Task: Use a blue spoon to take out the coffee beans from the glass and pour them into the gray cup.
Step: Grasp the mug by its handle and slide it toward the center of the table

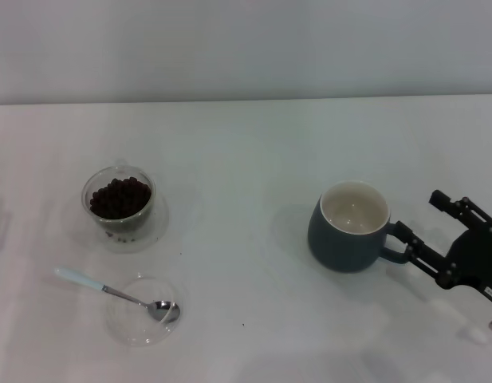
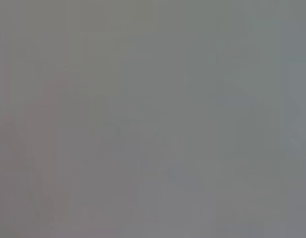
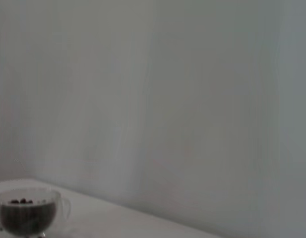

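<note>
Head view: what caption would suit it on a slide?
Right pincer open beside the gray cup; blue spoon unused on a glass dish.

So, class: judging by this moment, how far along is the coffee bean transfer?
Nothing is done: the gray cup looks empty, the glass still holds the coffee beans. The blue spoon lies ungrasped on the flat glass dish. The right pincer sits open beside the cup's handle; the left is out of view. Scooping and pouring remain.

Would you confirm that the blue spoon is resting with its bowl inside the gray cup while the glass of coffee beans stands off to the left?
Not quite: in the head view the blue spoon rests with its bowl on the flat clear dish, not in the gray cup, which looks empty. The glass of coffee beans does stand to the left.
</note>
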You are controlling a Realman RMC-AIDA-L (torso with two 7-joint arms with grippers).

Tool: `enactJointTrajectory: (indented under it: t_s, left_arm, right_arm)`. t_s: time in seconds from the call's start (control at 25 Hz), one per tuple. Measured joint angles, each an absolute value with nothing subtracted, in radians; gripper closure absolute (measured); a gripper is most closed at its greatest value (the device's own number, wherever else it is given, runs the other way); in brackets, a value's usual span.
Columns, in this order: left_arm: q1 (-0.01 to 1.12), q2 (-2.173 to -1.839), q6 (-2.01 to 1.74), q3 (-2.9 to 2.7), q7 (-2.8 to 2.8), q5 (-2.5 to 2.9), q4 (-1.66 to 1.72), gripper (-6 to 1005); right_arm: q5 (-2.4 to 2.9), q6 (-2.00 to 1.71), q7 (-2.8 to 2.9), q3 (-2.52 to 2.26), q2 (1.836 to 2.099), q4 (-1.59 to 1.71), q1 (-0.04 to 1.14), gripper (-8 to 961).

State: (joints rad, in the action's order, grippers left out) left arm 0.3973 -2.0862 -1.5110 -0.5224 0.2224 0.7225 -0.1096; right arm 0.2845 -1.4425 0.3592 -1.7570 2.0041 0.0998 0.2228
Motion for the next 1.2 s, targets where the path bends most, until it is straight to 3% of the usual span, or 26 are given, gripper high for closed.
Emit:
enactJointTrajectory:
  t_s: [1.2]
  left_arm:
    - [0.392,-2.082,-1.513,-0.52,0.222,0.719,-0.1,199]
  right_arm:
    - [0.28,-1.245,0.37,-1.803,2.011,0.118,0.234,315]
